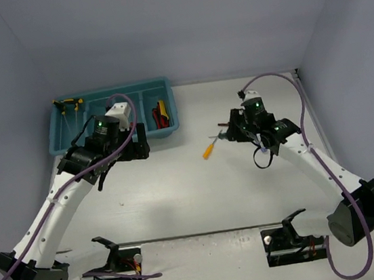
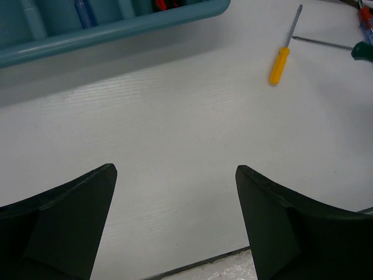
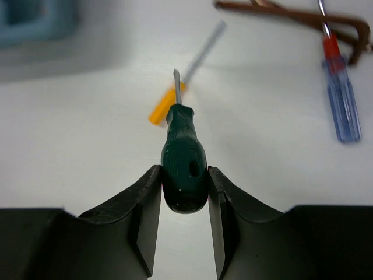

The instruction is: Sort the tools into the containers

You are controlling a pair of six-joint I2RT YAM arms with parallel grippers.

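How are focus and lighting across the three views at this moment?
Right wrist: the green-handled screwdriver held in the right gripper is sharp, while the yellow-handled screwdriver and teal plastic tray behind it are blurred. Left wrist: the yellow-handled screwdriver is crisp, no glare. Top external: even light, soft shadows on the white table.

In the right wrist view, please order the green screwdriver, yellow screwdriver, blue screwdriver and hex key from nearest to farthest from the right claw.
1. Green screwdriver: gripped in the right claw.
2. Yellow screwdriver: just ahead.
3. Blue screwdriver: ahead, right.
4. Hex key: farthest, upper right.
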